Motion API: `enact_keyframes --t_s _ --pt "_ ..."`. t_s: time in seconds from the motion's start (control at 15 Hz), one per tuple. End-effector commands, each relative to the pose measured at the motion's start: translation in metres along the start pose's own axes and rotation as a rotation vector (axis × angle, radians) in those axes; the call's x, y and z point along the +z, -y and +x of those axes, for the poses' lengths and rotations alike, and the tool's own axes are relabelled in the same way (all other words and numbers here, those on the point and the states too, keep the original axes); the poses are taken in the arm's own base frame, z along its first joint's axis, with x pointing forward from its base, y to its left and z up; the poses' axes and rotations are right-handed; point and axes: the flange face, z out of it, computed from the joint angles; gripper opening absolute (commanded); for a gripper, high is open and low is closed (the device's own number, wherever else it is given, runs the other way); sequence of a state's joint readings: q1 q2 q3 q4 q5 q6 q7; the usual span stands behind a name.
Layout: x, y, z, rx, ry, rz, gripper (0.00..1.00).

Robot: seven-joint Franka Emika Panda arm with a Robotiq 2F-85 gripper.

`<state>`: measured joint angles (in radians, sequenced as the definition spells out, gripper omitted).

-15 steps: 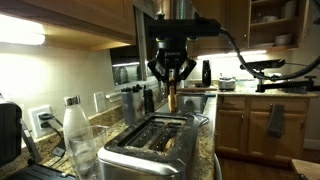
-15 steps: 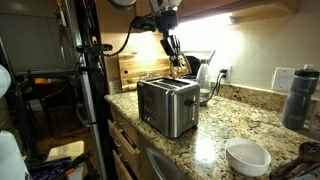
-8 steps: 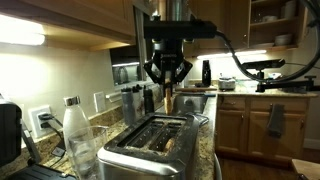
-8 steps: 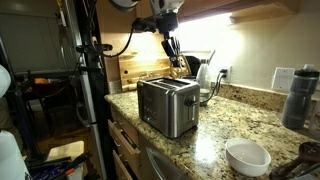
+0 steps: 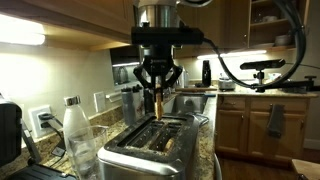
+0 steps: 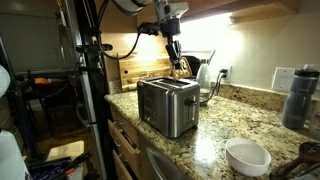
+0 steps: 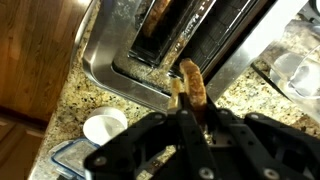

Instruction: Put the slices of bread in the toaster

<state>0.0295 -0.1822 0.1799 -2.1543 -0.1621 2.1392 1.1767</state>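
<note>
1. Above the toaster [image 5: 150, 148], the pincer [image 5: 158, 92] hung shut on a slice of bread [image 5: 160, 103], gripping its top edge so that it stood upright. The slice's lower edge was just clear of the slots.
2. In the wrist view the pincer [image 7: 185, 102] pinched that slice over the steel top beside a slot, and a second slice [image 7: 160, 12] sat inside the other slot.
3. The toaster stood on a speckled granite desk [image 6: 215, 140], close to its front edge, in a kitchen with wooden cabinets [image 5: 245, 125] and lit walls.
4. A clear bottle [image 5: 75, 130] stood just beside the toaster. In an exterior view bare granite lay open beside it, while a white bowl [image 6: 247, 157] and a dark bottle [image 6: 298, 95] stood well apart.
5. Only an exterior view showed the wooden board [image 6: 130, 70] leaning behind the toaster. Only the wrist view showed a blue-rimmed container [image 7: 62, 155] by the desk's edge.
</note>
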Motion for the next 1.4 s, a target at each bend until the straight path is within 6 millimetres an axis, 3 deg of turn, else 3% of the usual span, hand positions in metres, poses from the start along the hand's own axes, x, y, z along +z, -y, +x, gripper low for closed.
enact_keyframes --t_s 0.0,0.27,0.8,1.33 --pt "-0.007 0.018 -0.004 -0.028 0.012 0.027 0.1" --pt "-0.01 0.03 -0.012 -0.042 0.016 0.036 0.1" --pt "-0.001 0.034 -0.028 -0.033 0.047 0.024 0.1" --pt "0.011 0.03 -0.026 0.051 0.079 0.001 0.1"
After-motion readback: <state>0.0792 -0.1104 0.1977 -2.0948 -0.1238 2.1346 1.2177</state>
